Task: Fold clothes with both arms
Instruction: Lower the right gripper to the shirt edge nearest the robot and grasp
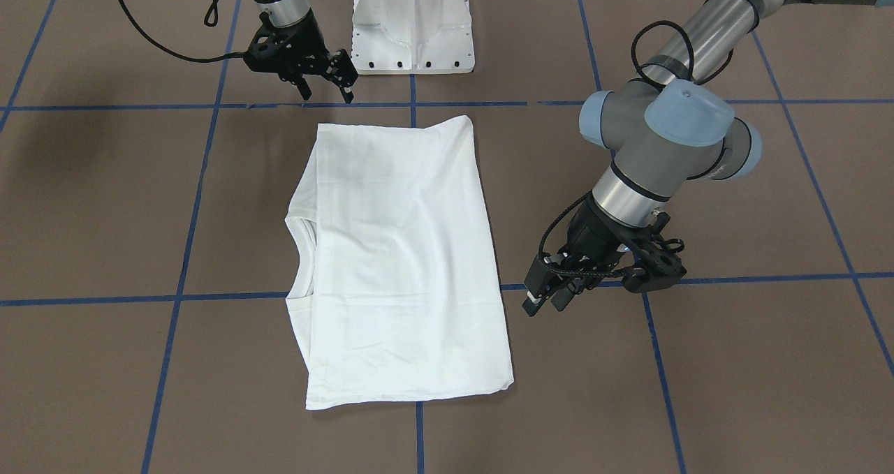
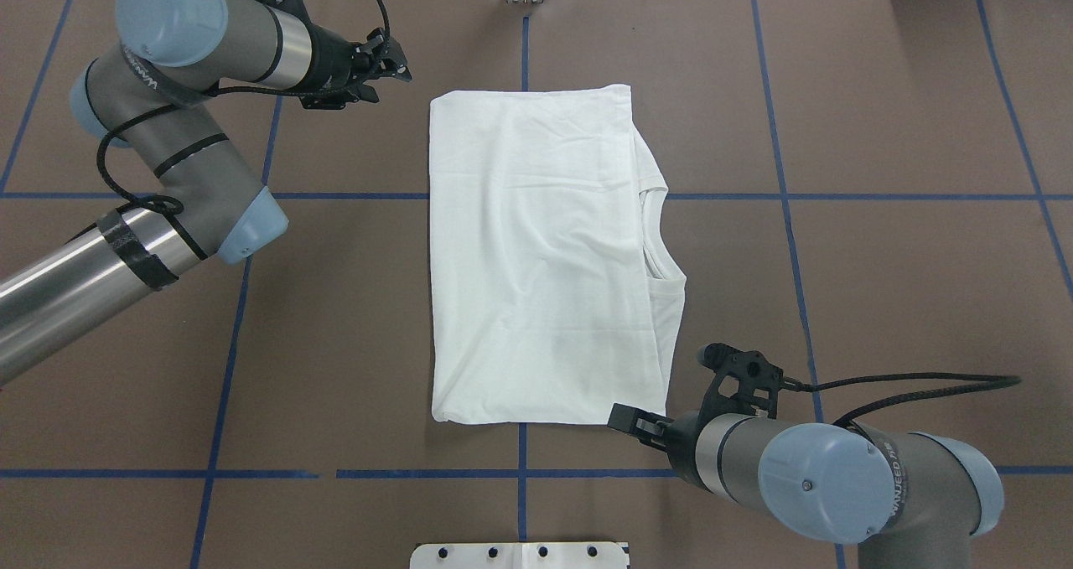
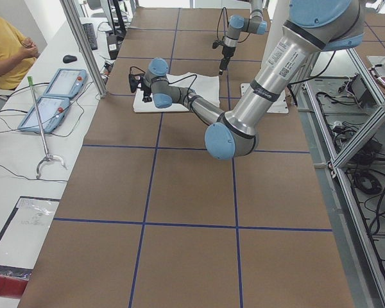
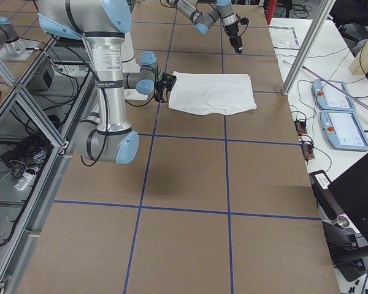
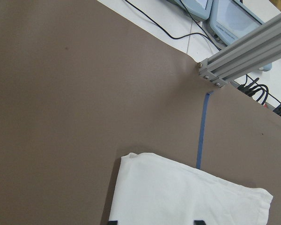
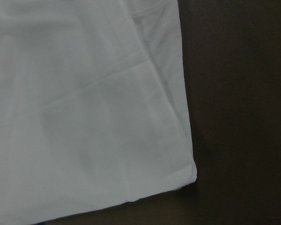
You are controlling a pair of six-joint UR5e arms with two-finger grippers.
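Note:
The white shirt [image 1: 398, 264] lies folded into a flat rectangle in the middle of the brown table, with its ribbed collar [image 1: 302, 250] on my right side. It also shows in the overhead view [image 2: 536, 250]. My left gripper [image 1: 545, 305] is partly open and empty, low over the table just beside the shirt's far left corner [image 5: 187, 197]. My right gripper [image 1: 327, 95] is open and empty by the shirt's near right corner [image 6: 84, 117]. In the overhead view the left gripper [image 2: 401, 64] is at top left and the right gripper [image 2: 622, 420] at bottom right.
The white metal pedestal [image 1: 412, 27] stands at the robot's edge of the table. Blue tape lines [image 2: 521, 473] grid the table. An aluminium post [image 5: 243, 56] and control tablets [image 3: 58, 90] are past the far edge, where a person in yellow [image 3: 6, 45] sits.

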